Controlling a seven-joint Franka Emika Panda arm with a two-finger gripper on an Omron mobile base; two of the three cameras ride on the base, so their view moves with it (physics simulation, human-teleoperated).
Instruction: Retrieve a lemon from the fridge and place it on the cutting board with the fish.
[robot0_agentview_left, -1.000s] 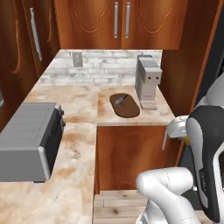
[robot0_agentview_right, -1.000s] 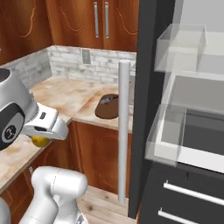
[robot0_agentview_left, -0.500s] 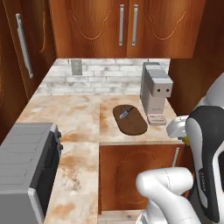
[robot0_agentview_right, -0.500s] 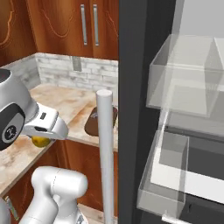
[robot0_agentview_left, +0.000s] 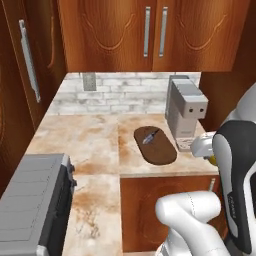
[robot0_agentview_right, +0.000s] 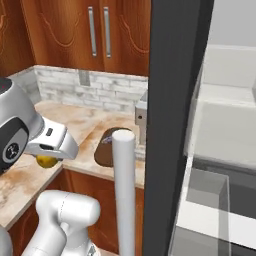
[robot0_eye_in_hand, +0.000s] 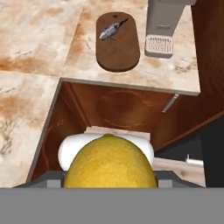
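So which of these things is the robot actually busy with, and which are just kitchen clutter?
Part of the job:
- lemon, held in the gripper
- cutting board
- fish lying on the board
- fridge, door open

Just there:
- coffee machine
- toaster oven
- wall cabinets

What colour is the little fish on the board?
Silvery grey; the fish shows best in the hand view.

Brown wooden cabinets (robot0_agentview_left: 150, 35), marbled counter (robot0_agentview_left: 85, 140)
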